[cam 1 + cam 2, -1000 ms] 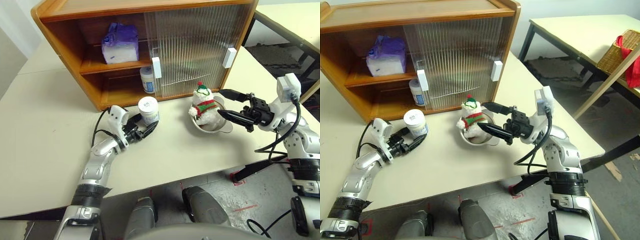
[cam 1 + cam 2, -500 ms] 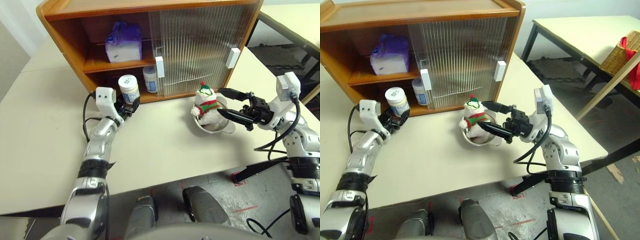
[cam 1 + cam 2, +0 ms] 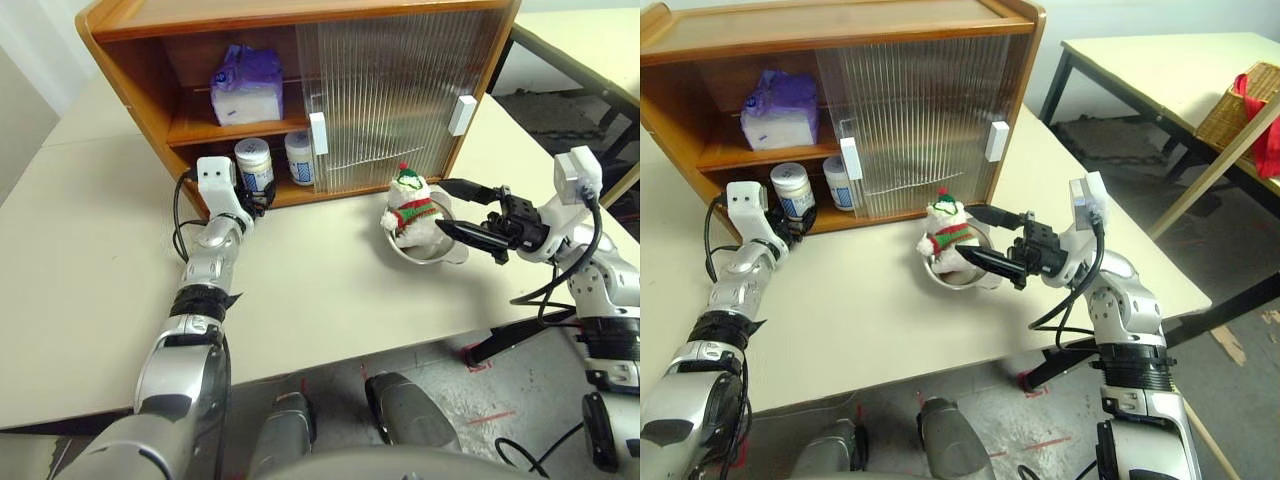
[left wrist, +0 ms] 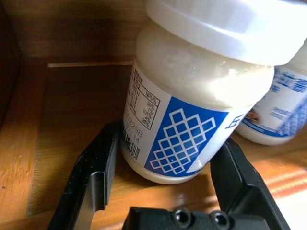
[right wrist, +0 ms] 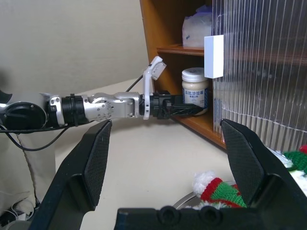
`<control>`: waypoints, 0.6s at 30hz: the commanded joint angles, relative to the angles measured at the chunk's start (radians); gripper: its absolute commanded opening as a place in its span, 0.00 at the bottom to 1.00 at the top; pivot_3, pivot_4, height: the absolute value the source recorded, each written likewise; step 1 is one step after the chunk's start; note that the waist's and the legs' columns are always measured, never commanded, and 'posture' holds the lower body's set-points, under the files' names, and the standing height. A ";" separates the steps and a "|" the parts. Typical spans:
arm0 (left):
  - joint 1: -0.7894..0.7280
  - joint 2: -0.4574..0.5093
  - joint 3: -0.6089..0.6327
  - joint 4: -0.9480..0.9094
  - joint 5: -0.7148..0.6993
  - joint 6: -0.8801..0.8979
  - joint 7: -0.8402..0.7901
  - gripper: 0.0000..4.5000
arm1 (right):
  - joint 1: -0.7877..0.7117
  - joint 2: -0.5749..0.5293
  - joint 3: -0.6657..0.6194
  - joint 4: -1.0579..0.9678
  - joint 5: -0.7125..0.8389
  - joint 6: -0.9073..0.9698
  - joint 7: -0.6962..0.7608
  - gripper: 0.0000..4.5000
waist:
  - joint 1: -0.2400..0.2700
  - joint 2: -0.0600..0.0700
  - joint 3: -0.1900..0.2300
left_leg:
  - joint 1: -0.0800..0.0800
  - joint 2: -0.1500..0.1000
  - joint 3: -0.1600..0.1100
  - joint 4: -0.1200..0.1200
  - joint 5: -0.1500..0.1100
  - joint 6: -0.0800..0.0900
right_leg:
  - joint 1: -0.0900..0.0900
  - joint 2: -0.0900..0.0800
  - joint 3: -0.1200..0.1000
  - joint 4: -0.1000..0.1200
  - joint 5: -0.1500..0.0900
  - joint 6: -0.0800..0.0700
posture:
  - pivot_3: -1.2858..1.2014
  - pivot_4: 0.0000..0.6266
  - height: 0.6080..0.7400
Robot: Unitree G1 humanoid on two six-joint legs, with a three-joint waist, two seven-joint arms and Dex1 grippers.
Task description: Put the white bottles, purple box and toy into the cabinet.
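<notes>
Jar (image 4: 192, 96) between the left gripper's (image 3: 256, 190) two black fingers, just inside the open left side of the cabinet (image 3: 130, 75); the fingers stand on either side of its lower body, close against the label, and in the left wrist view the jar's base looks to sit on the wooden floor of the lower compartment, though whether the pads actually press it I cannot tell for sure. A second white jar (image 3: 298, 157) stands just beside it, deeper toward the sliding door (image 3: 390, 90), upright on the same floor; the two are near each other, and whether they touch is hard to say. Above them the purple tissue pack (image 3: 244, 84) lies on the inner shelf, at the open left side.

The right gripper (image 3: 455, 207) hangs above the table (image 3: 90, 260), well apart from the cabinet, its two fingers spread wide and holding nothing; it points sideways toward the snowman toy (image 3: 409, 205); one fingertip comes just beside the toy's flank, without clear contact. The toy sits upright in a round steel bowl (image 3: 440, 255), on the table in front of the closed part of the cabinet, its red-and-green hat up and its scarf showing. In the right wrist view the left arm (image 5: 96, 108) reaches level into the cabinet's lower opening, with the held jar upright at its tip; a white door handle (image 5: 214, 56) stands just beside that jar in this view.
</notes>
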 commanded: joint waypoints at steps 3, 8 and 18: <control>-0.066 -0.007 0.024 0.093 -0.003 -0.040 0.018 0.69 | 0.005 -0.001 -0.002 -0.012 -0.001 0.007 -0.002 1.00 | 0.000 -0.001 0.000 | -0.001 0.000 0.000 0.000 0.000 0.000 | 0.000 0.000 0.000 0.000 0.000 0.000 | 0.40 0.16 1.00; -0.121 -0.006 0.037 0.181 -0.005 -0.066 0.023 0.69 | 0.003 -0.002 -0.005 -0.008 -0.002 0.004 -0.002 1.00 | 0.004 -0.001 0.001 | -0.001 -0.001 -0.001 0.000 0.001 0.001 | 0.000 0.000 0.000 0.000 0.000 0.001 | 0.40 0.16 1.00; -0.176 0.002 0.044 0.294 0.005 -0.109 0.044 0.69 | 0.007 -0.005 -0.006 -0.015 -0.001 0.008 -0.006 1.00 | 0.000 -0.002 0.001 | 0.000 -0.003 -0.002 0.000 0.005 0.003 | 0.002 0.000 0.000 0.000 0.002 0.001 | 0.40 0.17 1.00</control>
